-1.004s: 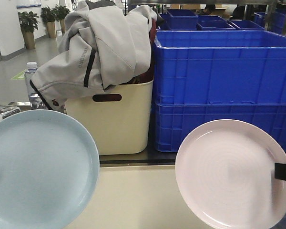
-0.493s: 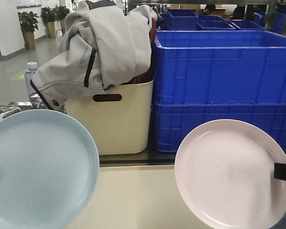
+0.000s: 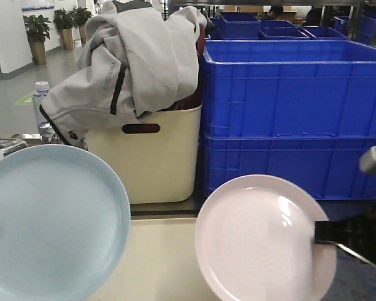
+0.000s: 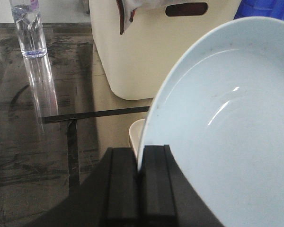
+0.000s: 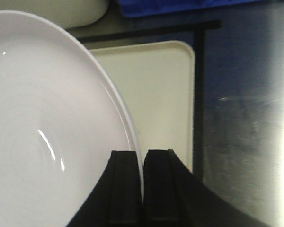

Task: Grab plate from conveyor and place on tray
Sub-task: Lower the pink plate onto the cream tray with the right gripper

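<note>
The right fingers pinch the pink plate by its rim, tilted above the tray lying just ahead and below, while the left fingers clamp the blue plate over the tray's left end.

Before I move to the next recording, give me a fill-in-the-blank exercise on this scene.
The left gripper is shut on the ____.
The pink plate is clamped by the ____.
Below the pink plate lies the flat cream ____.
A grey jacket drapes over the cream ____.
Missing: blue plate; right gripper; tray; tub.
</note>
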{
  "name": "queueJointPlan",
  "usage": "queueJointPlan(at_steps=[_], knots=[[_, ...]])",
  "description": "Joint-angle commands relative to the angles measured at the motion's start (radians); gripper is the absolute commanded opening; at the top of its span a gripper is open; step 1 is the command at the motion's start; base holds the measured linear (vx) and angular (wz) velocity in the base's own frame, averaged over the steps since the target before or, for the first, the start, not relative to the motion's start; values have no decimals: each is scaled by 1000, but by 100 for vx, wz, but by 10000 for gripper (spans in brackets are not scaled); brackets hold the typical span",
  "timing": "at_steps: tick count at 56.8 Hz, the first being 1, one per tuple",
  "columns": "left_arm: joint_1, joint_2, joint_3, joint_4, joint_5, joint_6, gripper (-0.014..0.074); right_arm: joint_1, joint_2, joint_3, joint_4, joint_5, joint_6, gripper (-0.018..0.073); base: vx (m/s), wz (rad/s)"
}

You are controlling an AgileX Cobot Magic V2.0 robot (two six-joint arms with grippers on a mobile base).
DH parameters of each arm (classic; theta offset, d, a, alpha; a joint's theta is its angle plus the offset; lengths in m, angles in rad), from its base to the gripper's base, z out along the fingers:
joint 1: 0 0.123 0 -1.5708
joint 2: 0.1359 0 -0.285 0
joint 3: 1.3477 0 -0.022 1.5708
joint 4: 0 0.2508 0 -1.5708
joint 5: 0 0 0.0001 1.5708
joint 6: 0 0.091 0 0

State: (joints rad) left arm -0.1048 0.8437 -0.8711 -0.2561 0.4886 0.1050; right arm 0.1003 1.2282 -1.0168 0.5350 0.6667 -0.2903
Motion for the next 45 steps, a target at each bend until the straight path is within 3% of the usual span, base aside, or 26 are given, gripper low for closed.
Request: queueJointPlan(at_steps=[1,11,29,37,45], knots=[[-6,-10,-26,-21,-81,-4,-6,74,62,-83,41,-63,-1,-9,0,0],[-6,-10,-26,-21,-79,-4,-6,149,250,-217,38,-57,70,-9,0,0],[-6,-10,-26,-21,-79,-4,-6,150,461,-342,50,45,93,17,0,0],[-6,-10,-26,-21,-79,-4,-6,150,466,-342,66,45,81,115,0,0],[-6,-10,-26,-21,-79,-4,-6,150,466,-342,66,47,72,286,0,0]])
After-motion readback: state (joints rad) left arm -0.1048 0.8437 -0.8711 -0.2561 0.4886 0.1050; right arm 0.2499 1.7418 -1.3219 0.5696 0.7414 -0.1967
